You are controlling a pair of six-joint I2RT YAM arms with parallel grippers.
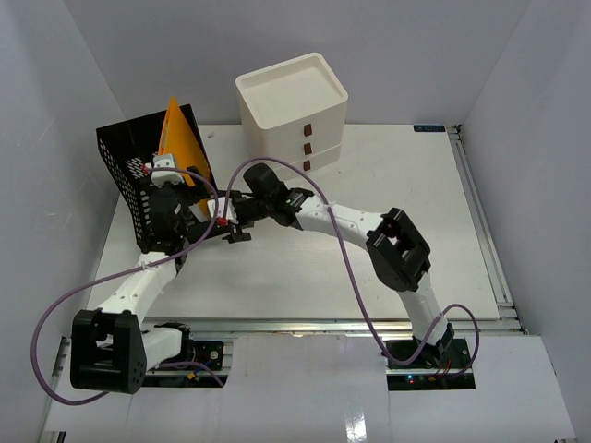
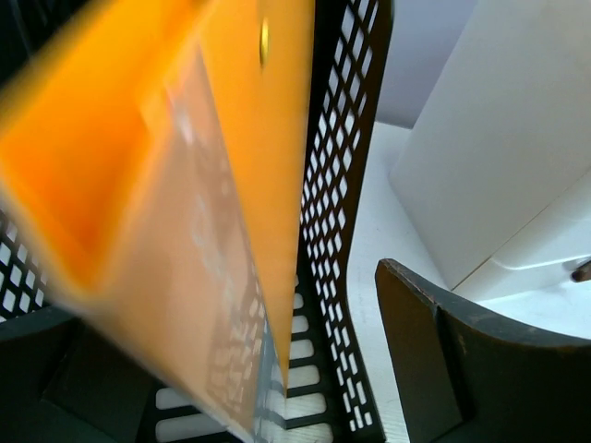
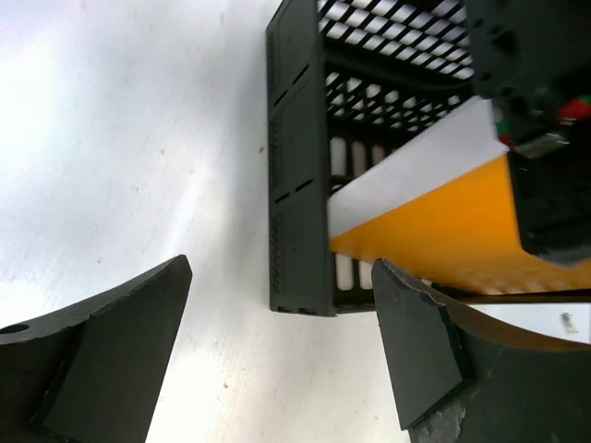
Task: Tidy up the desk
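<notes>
The white desk (image 1: 388,268) carries a black mesh file holder (image 1: 138,175) at its back left. An orange folder (image 1: 180,138) stands tilted inside it. My left gripper (image 1: 174,185) reaches into the holder. In the left wrist view the folder (image 2: 185,185) fills the left half of the frame and partly hides one finger, while the other finger (image 2: 462,369) stands well clear of the folder's edge, so the jaws are open. My right gripper (image 3: 282,268) is open and empty, low over the desk at the holder's front corner (image 3: 300,185). The folder (image 3: 443,231) and a white sheet (image 3: 416,166) show there.
A cream three-drawer box (image 1: 294,111) stands at the back centre, close to the right of the holder; it also shows in the left wrist view (image 2: 499,138). A metal rail (image 1: 369,325) runs along the desk's front edge. White walls enclose the left, back and right.
</notes>
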